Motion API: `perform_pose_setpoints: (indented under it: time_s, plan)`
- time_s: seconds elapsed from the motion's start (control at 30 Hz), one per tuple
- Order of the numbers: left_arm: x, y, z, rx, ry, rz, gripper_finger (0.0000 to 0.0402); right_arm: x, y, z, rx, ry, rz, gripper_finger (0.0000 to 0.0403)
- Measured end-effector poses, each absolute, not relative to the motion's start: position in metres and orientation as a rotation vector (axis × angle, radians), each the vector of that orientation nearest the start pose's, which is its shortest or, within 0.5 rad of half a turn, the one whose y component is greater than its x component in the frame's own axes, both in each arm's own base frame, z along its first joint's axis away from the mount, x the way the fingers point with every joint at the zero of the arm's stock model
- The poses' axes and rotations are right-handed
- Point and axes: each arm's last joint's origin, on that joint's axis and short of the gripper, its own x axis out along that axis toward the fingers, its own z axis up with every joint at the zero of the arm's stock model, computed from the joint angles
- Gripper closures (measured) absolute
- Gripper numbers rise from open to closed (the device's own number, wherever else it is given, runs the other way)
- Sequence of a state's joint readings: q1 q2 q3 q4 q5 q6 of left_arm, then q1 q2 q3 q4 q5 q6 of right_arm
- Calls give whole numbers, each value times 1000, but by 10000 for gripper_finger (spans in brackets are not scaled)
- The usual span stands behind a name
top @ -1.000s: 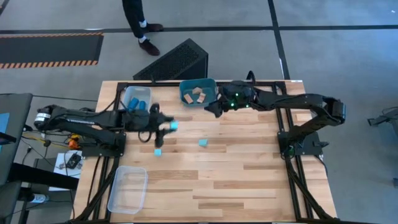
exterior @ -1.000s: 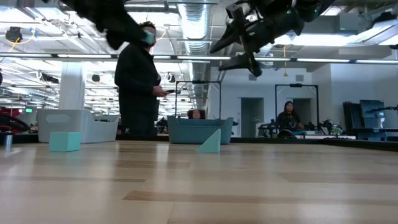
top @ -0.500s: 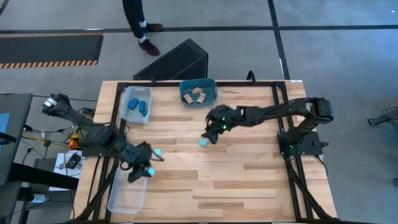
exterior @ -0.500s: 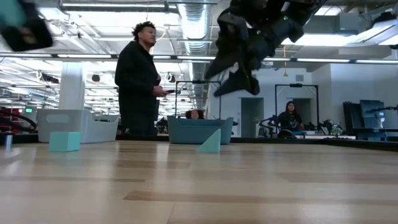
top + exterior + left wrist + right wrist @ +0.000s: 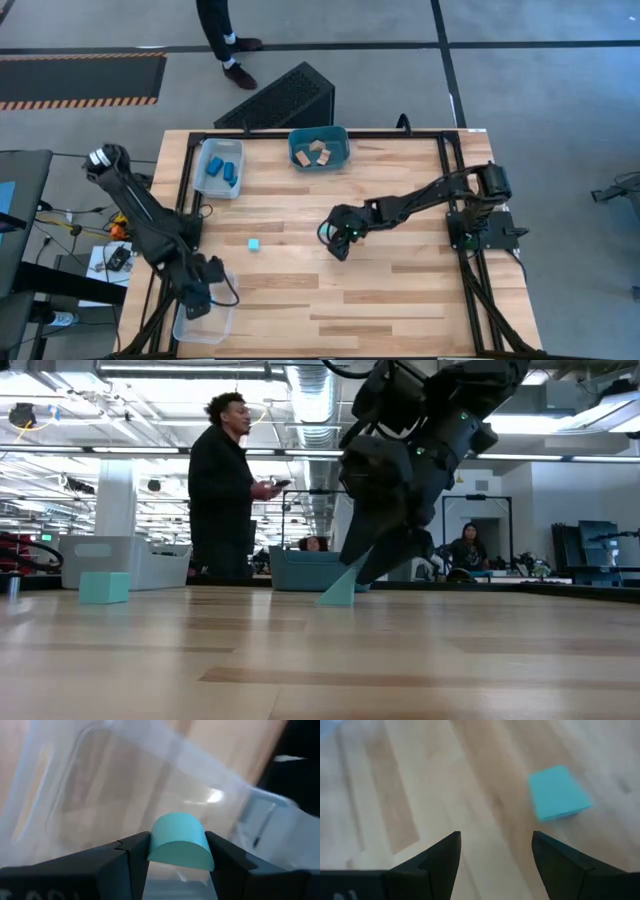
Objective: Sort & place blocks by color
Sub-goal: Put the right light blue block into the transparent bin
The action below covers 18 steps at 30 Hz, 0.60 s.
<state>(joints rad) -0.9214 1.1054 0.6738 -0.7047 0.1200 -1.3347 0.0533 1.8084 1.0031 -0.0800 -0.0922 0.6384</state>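
Blue blocks and tan blocks are already lying sorted in far containers. The left claw is gripping a half-round cyan block above the clear tray (near left). The right claw is hanging open by a wedge-shaped cyan block, while a cyan cube is waiting on the desk.

Bright, even light falls from the ceiling strips overhead, leaving only soft shadows on the tabletop. Seen from table height, the near boards blur while the far room stays crisp. Both wrist views smear: the clear tray streaks with white glare, and the wood grain around the cyan block runs soft.
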Motion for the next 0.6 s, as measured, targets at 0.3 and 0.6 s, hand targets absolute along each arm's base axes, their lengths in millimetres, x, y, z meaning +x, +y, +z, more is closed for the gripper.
perform_pose_setpoints:
  time_s: [0.3,0.6]
  plan:
    - [115,-158,185,-618,1512,86,174,352,18,154,325,885,-205,138]
    - [114,-160,194,-757,1615,99,117,353,12,149,154,886,-249,138]
